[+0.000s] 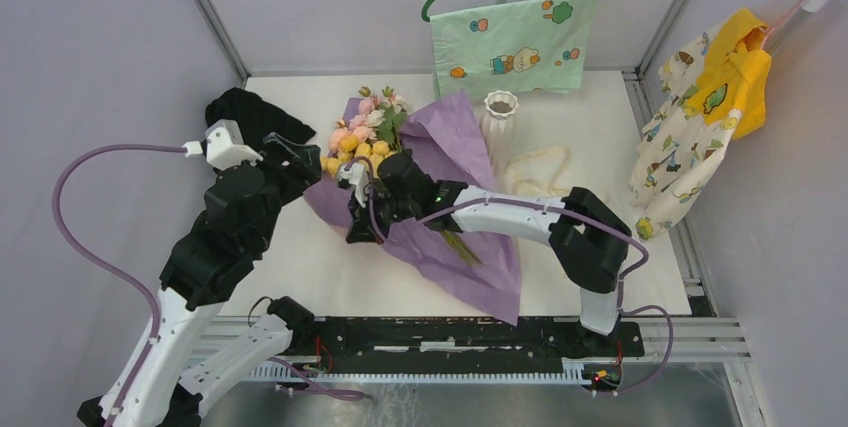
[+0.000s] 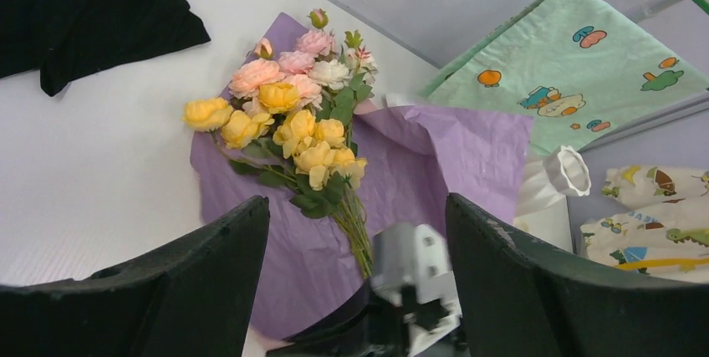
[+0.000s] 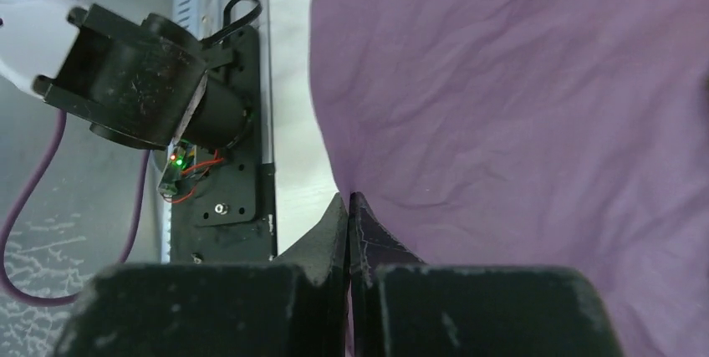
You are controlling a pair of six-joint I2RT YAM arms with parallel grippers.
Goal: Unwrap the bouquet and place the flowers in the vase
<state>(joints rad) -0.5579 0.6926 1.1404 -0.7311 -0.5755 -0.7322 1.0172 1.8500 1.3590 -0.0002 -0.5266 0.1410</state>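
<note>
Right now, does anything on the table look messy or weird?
Yes. The flowers lie flat on opened, crinkled purple paper, not in the vase, and a cream ribbon lies loose beside it.

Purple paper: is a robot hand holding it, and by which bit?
The right gripper pinches the purple wrapping paper by its edge. The left gripper is open, holding nothing.

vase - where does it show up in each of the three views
top external: vase stands upper middle, just right of the purple wrapping paper, in front of the hanging green cloth.
left wrist: vase is at mid right, seen tilted, beyond the paper's right edge.
right wrist: not in it.
shared landmark: the purple wrapping paper, which is in all three views.
</note>
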